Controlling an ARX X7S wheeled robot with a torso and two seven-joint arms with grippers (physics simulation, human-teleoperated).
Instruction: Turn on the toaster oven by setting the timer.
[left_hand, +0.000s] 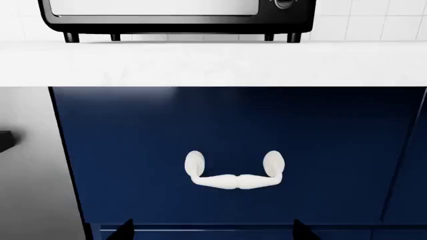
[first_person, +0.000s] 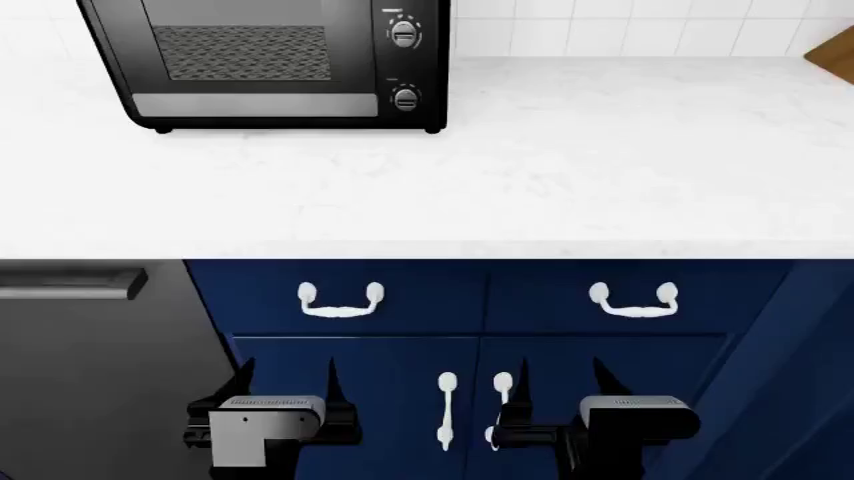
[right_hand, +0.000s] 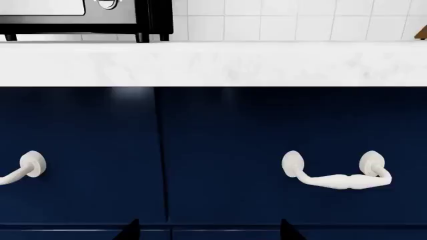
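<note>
The black toaster oven (first_person: 267, 60) stands at the back left of the white counter, with its glass door, the mesh inside and round knobs (first_person: 406, 98) on its right side. Its lower edge also shows in the left wrist view (left_hand: 173, 20) and the right wrist view (right_hand: 87, 20). My left gripper (first_person: 287, 375) and right gripper (first_person: 561, 372) are both open and empty. They hang low in front of the blue cabinet doors, well below the counter and far from the oven. Each wrist view shows only the two dark fingertips, left gripper (left_hand: 212, 231) and right gripper (right_hand: 210, 231).
The white counter (first_person: 561, 170) juts out above the grippers. Below it are blue drawers with white handles (first_person: 339, 302) (first_person: 633, 300) and cabinet door handles (first_person: 446, 410). A dark grey appliance front (first_person: 80, 350) is at the left. A wooden corner (first_person: 834, 45) shows at the back right.
</note>
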